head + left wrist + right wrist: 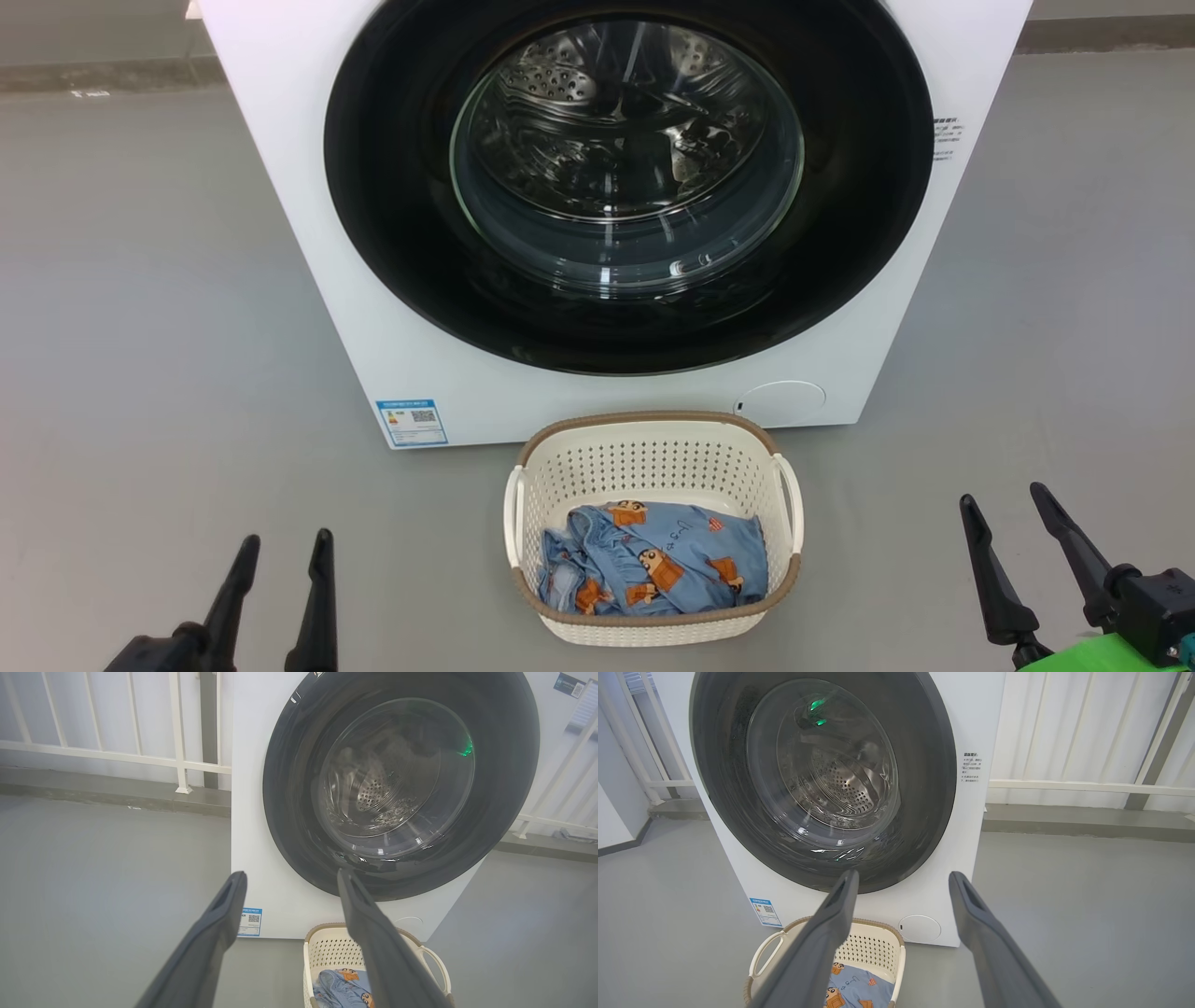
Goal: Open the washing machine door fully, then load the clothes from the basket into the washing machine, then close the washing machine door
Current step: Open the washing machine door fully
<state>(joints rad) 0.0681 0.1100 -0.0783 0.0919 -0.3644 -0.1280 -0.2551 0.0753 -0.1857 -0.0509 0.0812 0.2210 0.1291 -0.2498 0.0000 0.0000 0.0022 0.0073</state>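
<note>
Washing machine door (627,177) sits shut against the white washing machine (280,140) in the upper middle of the head view, so the first step is not yet done. Below it, at lower centre, the basket (653,462) stands on the grey floor (140,327) just in front of the machine, with the clothes (653,560) bundled in its near half. The left gripper (288,537) at lower left and the right gripper (1002,493) at lower right each have their jaws spread wide and hold nothing, well apart from basket and door. In the left wrist view the door takes the upper right, flush all round, with the basket at the bottom edge. In the right wrist view the door lies upper left and the basket lower left. No handle is plain on the glossy black rim, so a gripper may well slip off it without catching the edge. A low reach could also knock the light basket aside.
</note>
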